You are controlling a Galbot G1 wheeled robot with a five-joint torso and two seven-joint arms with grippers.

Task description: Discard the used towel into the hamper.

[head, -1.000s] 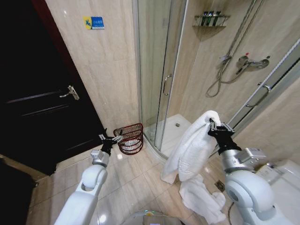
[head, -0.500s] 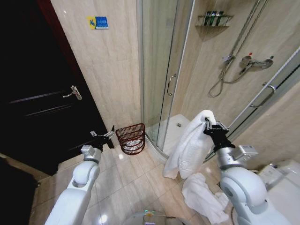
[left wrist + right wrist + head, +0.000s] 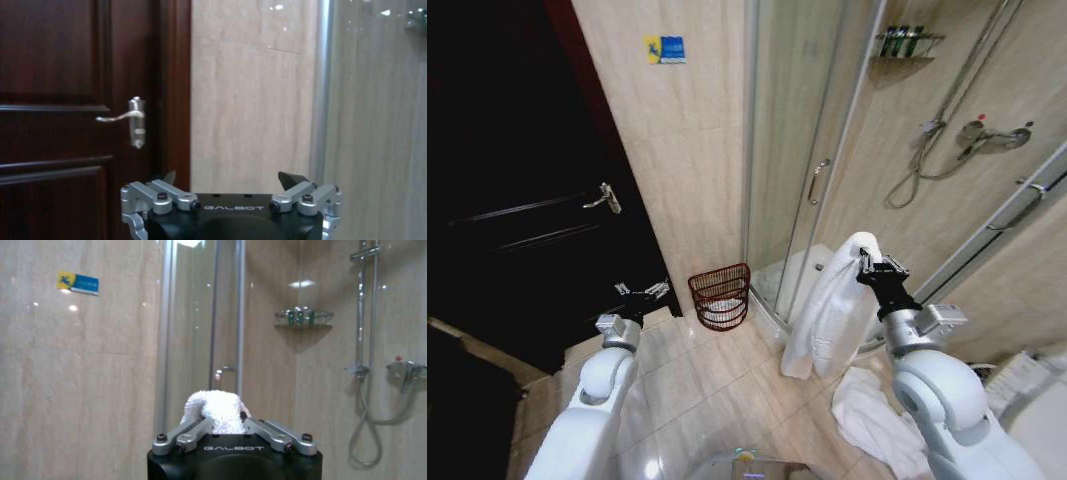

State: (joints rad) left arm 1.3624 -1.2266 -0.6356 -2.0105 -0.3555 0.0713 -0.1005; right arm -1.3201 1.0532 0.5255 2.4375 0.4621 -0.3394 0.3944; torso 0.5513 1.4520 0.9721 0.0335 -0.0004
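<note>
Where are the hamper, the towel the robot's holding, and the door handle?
hamper (image 3: 722,296), head view, on its wire side wall.
towel (image 3: 832,310), head view, on the hanging white cloth below the right gripper (image 3: 873,266).
door handle (image 3: 135,121), left wrist view, on its metal backplate.

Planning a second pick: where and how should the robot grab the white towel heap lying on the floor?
Grip a raised fold of the floor towel, probably coming straight down from above: it lies crumpled on the tiles beside the right arm, so folds stand up while edges lie flat. The right gripper already holds a towel.
</note>
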